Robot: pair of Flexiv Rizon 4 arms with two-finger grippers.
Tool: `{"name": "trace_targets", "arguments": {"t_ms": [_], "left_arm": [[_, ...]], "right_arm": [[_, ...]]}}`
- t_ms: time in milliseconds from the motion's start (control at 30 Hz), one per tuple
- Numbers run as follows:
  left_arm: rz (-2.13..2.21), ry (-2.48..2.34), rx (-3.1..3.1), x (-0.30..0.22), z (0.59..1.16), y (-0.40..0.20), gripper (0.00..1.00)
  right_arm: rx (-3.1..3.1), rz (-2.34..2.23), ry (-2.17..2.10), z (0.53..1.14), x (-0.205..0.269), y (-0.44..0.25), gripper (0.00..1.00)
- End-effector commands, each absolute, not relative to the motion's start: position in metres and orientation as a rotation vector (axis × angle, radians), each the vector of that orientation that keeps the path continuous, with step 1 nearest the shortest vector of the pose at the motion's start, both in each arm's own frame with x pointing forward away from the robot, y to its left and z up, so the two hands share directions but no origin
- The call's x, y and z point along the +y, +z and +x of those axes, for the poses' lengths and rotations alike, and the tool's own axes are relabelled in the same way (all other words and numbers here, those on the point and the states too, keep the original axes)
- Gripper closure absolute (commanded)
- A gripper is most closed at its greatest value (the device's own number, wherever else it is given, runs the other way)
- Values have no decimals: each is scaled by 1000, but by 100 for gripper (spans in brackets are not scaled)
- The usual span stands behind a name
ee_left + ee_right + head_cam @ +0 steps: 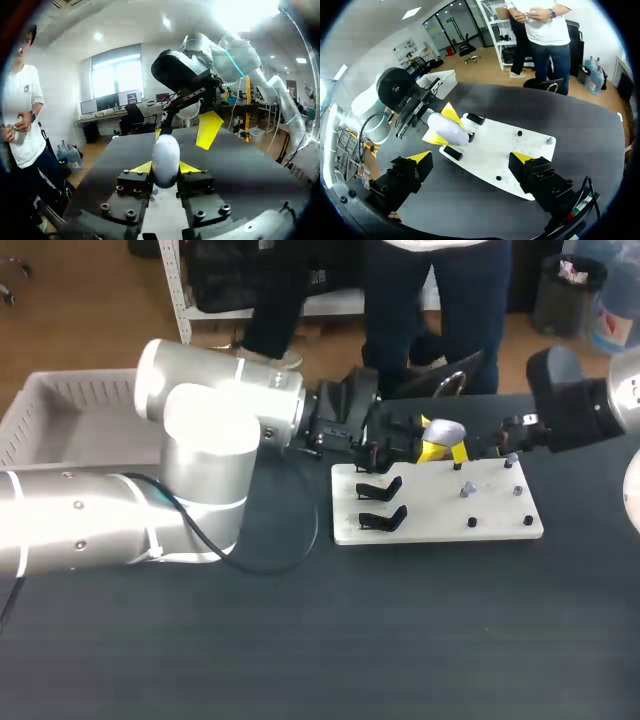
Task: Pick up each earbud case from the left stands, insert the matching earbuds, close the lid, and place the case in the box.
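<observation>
Found a white board (440,530) lying flat on the table, right of its middle. Saw two black stands (380,488) on the board's left half, one behind the other, and small dark pegs (472,523) dotted over its right half. Made out pale bits atop two of the far pegs, too small to identify. Noted the bulky silver left arm (200,440) coming in from the left and hiding much of the table's left side, with a black cable (290,545) looping off it down to the surface near the board's left edge. Saw the white box (60,410) at the far left, partly behind that arm and well apart from the board.

Found the left pincer (446,450) at the board's far edge, above the stands, its yellow tips pressed on either side of a pale rounded earbud case (165,159). Saw the case held off the board, lifted clear of both stands. Judged its lid down, though not with certainty.

Found the right pincer (470,157) spread wide and holding nothing. Placed it over the board's far right part, pointing toward the case and near it but apart from it.

Saw a dark, matte table (320,640), bare along the near side.
</observation>
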State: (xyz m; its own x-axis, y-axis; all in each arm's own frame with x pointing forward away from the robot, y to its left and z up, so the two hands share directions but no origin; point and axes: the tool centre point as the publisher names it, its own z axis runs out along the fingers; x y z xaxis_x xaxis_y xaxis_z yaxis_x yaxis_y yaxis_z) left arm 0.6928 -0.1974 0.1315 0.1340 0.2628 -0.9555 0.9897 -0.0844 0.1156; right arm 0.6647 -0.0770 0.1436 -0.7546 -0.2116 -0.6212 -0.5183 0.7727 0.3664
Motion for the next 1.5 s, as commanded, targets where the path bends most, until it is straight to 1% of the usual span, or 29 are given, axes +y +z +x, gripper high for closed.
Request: {"name": "trace_targets", "arguments": {"t_ms": [33,933,1267,1500], "left_arm": [[1520,-1027,1266,-198,692,131,100],[1497,-1092,1227,-190,672,128,100],[1300,-1226,1173,-173,676,131,100],[1265,-1240,1172,-175,683,138,100]], "right_arm": [[2394,-564,757,672,-75,141,0],[2391,-586,684,687,-84,155,0],[2470,-544,473,681,-115,159,0],[2542,-608,237,689,-141,146,0]]}}
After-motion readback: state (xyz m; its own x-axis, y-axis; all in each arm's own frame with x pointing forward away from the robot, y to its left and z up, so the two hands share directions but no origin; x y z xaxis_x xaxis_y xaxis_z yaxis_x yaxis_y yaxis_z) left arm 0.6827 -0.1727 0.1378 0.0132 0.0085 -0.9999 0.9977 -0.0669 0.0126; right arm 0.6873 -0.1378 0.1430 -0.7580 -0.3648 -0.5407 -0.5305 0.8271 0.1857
